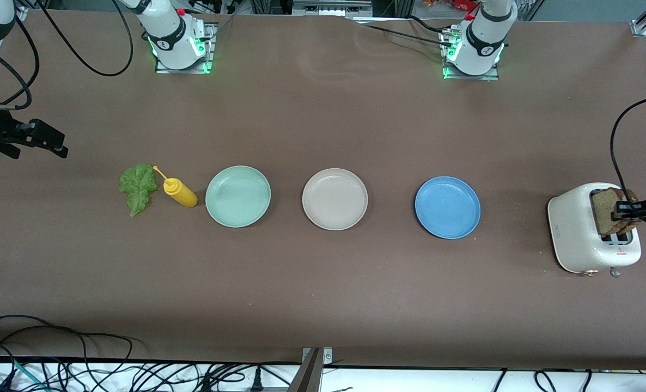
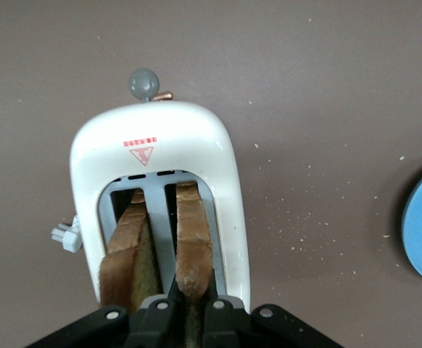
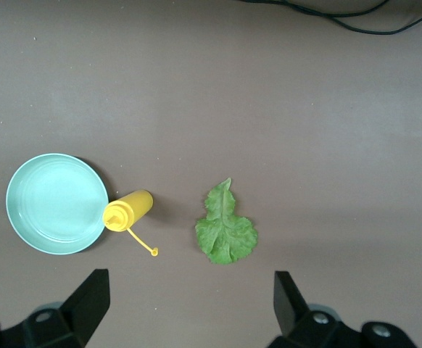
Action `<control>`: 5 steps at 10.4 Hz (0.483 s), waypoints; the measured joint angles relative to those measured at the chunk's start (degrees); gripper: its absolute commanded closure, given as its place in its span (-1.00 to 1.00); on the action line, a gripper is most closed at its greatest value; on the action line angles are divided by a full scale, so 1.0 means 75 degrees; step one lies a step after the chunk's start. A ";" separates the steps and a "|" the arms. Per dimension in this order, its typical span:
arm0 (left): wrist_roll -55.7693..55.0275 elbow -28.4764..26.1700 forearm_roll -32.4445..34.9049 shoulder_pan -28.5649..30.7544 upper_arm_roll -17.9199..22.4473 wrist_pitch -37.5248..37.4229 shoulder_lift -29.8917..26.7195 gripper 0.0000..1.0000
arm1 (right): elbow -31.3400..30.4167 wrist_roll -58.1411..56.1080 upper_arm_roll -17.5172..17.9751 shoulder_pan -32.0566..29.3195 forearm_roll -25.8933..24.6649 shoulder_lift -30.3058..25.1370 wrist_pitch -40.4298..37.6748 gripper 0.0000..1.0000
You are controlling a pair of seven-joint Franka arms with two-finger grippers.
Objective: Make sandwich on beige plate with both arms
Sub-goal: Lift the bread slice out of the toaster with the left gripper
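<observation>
The beige plate point(image 1: 335, 198) lies bare in the middle of the table. Two brown bread slices point(image 1: 609, 209) stand in a white toaster point(image 1: 573, 228) at the left arm's end. My left gripper point(image 1: 623, 210) is over the toaster, shut on the upper edge of the bread slice point(image 2: 194, 239) in the slot nearer the blue plate; the second slice point(image 2: 131, 250) stands beside it. The lettuce leaf point(image 1: 138, 188) lies flat toward the right arm's end. My right gripper point(image 1: 56, 142) hangs open above the table there, with the lettuce point(image 3: 225, 228) below it and nothing between its fingers.
A yellow squeeze bottle point(image 1: 178, 191) lies between the lettuce and a mint-green plate point(image 1: 238, 196). A blue plate point(image 1: 447, 207) sits between the beige plate and the toaster. Crumbs dot the table near the toaster. Cables run along the table edge nearest the front camera.
</observation>
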 measured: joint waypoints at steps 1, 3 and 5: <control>0.0010 0.0305 0.0006 -0.0002 -0.0043 -0.0269 -0.0014 1.00 | 0.0000 0.0000 -0.0001 0.0000 0.0000 0.0000 0.0000 -1.00; 0.0432 0.0932 0.0007 -0.0012 -0.0097 -0.0708 -0.0021 1.00 | 0.0001 0.0000 0.0001 0.0003 0.0000 0.0000 0.0001 -1.00; 0.0890 0.1319 0.0005 -0.0009 -0.0214 -0.1176 -0.0023 1.00 | 0.0001 0.0000 0.0007 0.0010 0.0000 0.0000 0.0002 -1.00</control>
